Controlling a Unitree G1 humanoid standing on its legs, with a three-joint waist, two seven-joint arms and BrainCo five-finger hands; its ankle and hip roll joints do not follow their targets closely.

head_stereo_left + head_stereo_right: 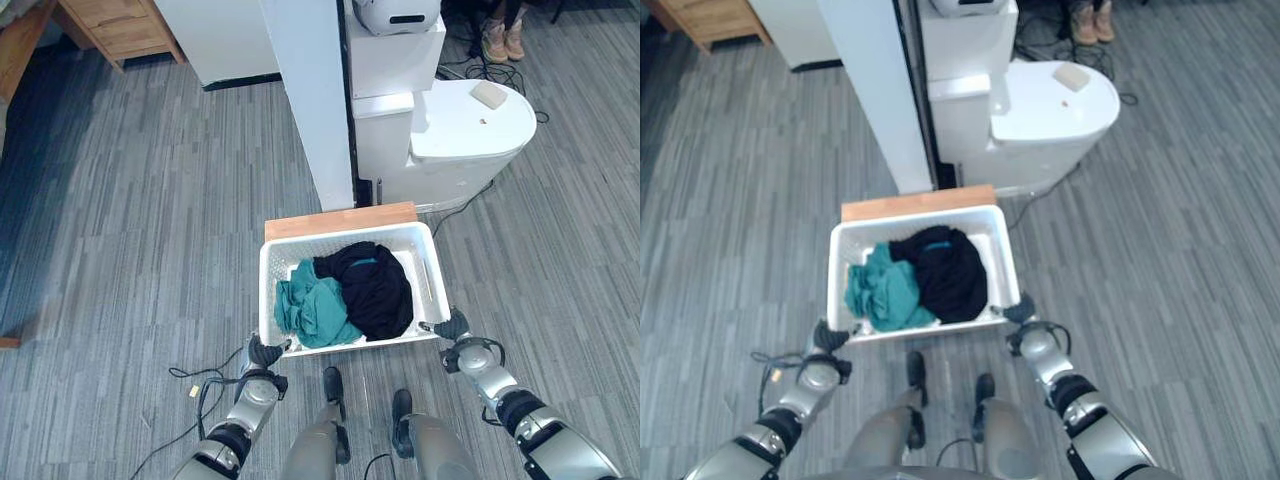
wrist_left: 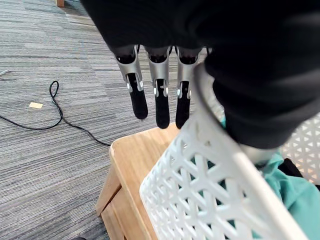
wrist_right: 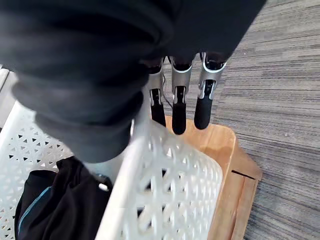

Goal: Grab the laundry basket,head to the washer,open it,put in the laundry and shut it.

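Between my two hands sits the white laundry basket (image 1: 435, 262) on a low wooden stool (image 1: 340, 219), long axis running left to right. L hand (image 1: 264, 352) at near-left corner, R hand (image 1: 452, 327) at near-right; fingers angled down outside the walls, nothing gripped yet. Teal and black laundry (image 1: 345, 291) inside. Grey plank floor (image 1: 130, 230), white toilet (image 1: 470, 125) just beyond.

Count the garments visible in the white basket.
2: a teal garment on the robot's left side of the basket and a black garment on its right; more may lie underneath.
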